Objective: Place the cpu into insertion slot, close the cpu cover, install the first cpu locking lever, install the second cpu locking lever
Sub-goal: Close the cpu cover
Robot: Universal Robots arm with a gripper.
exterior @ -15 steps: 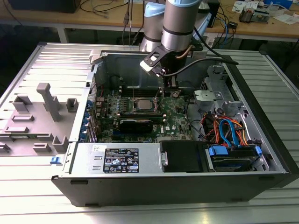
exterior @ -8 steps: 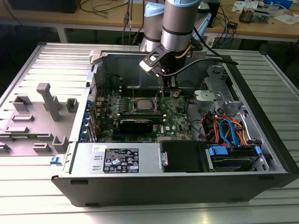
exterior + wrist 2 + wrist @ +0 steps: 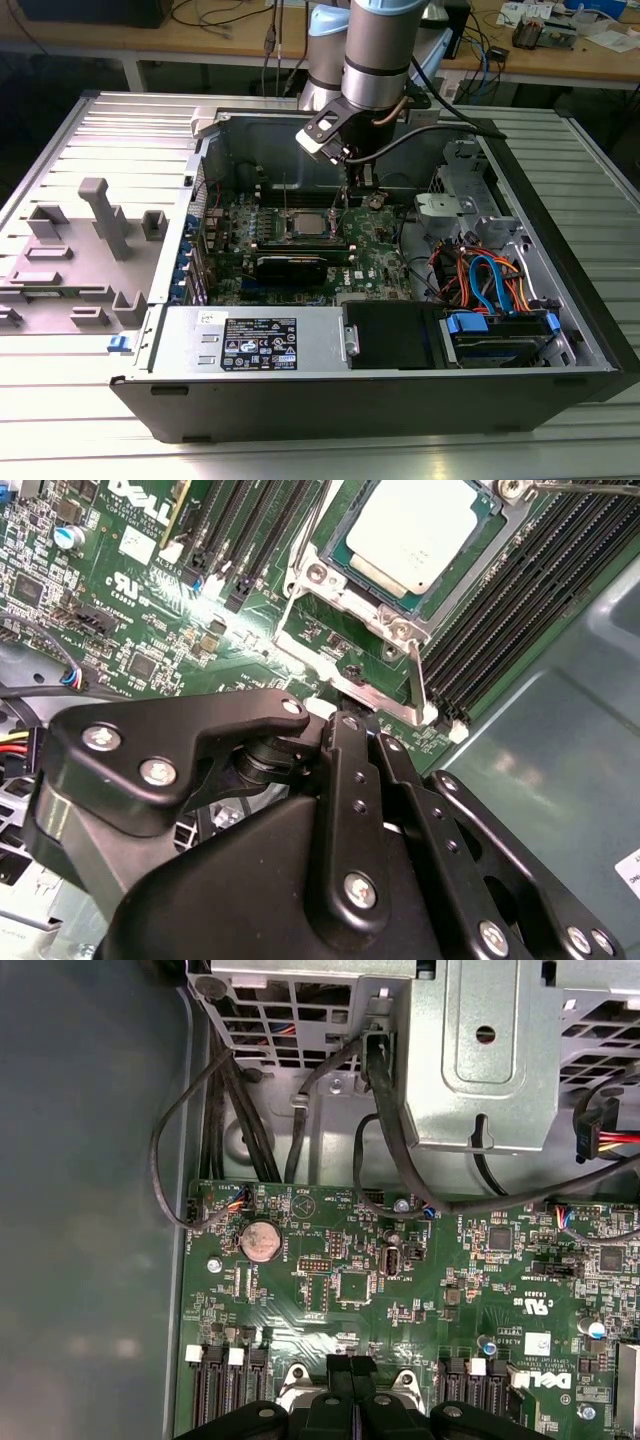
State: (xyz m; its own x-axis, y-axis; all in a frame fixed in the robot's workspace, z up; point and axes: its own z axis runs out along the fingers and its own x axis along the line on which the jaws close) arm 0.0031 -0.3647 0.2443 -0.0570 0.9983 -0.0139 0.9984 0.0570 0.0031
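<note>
Cpu point(image 3: 412, 530), flat square with dull silver top, lies in the insertion slot point(image 3: 325, 580); black gripper point(image 3: 367, 732) seemingly closed.

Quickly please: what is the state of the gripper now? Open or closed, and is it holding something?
Gripper: closed, fingers together, nothing visible between them; the tips are close to the cpu.

In the second wrist view the square silver-topped cpu point(image 3: 420, 530), beyond the black gripper point(image 3: 360, 730), is cut off at the edge. The green motherboard point(image 3: 150, 630) beneath the gripper is partly hidden.
</note>
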